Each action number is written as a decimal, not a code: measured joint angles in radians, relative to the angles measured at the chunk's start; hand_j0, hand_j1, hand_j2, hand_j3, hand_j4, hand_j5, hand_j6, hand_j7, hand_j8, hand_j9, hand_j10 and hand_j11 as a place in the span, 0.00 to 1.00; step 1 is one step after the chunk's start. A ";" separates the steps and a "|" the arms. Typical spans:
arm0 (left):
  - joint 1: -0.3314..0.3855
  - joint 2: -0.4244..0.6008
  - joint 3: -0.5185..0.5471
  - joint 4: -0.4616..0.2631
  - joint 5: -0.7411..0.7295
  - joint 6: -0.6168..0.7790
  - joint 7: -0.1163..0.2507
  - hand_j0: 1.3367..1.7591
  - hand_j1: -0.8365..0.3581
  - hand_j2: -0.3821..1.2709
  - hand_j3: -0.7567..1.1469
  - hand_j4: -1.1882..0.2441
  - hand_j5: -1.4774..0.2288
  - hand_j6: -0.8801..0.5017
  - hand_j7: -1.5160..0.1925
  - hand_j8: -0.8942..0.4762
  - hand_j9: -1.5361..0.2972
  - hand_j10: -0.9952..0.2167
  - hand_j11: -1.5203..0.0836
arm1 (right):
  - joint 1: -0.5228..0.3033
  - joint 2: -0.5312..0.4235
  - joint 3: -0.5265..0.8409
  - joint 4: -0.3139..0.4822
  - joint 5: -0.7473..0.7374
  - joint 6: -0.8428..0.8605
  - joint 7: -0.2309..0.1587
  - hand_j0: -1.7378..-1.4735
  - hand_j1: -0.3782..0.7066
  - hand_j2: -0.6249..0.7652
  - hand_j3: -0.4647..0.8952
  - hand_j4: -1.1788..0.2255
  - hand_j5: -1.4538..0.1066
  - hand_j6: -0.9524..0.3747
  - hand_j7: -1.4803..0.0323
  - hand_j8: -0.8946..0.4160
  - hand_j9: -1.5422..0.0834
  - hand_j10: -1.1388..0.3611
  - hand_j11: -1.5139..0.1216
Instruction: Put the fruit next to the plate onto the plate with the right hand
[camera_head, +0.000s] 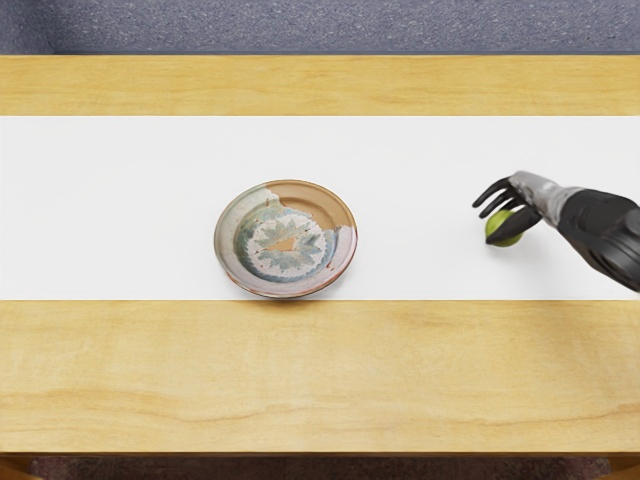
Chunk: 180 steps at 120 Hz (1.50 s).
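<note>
Right hand on the fruit, plate bare.

The right hand (512, 208) reaches in from the right edge, its dark fingers (490, 194) curled over a small yellow-green fruit (500, 229) (mostly hidden beneath them). The fruit sits over the white runner (120, 200), well apart from the patterned plate (224, 245) at the table's (300, 370) middle.

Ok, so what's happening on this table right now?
The robot's right hand is over a green fruit lying on the white runner, well to the right of the plate. Whether it has a grip yet isn't clear. The fruit is not on the plate yet, and the left arm is out of view.
</note>
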 joint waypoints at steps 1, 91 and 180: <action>0.000 0.000 0.000 0.000 0.000 0.000 0.000 0.76 0.99 0.23 0.40 0.83 0.86 0.63 0.88 0.65 0.83 0.82 0.94 | 0.000 0.000 0.000 0.000 0.000 0.000 0.000 0.30 0.62 0.52 0.34 0.42 0.43 0.27 0.47 0.36 0.47 0.50 0.45; 0.000 0.000 0.000 0.000 0.000 0.000 0.000 0.76 0.99 0.23 0.40 0.82 0.86 0.63 0.88 0.65 0.83 0.82 0.94 | 0.057 0.035 0.000 0.045 0.028 -0.002 -0.058 0.31 0.61 0.52 0.34 0.42 0.43 0.27 0.47 0.36 0.47 0.49 0.45; 0.000 0.000 0.000 0.000 0.000 0.000 0.000 0.76 0.99 0.23 0.40 0.83 0.86 0.63 0.88 0.65 0.83 0.82 0.94 | 0.128 0.135 -0.003 0.047 0.020 0.039 -0.069 0.30 0.61 0.51 0.34 0.43 0.44 0.28 0.47 0.36 0.47 0.49 0.46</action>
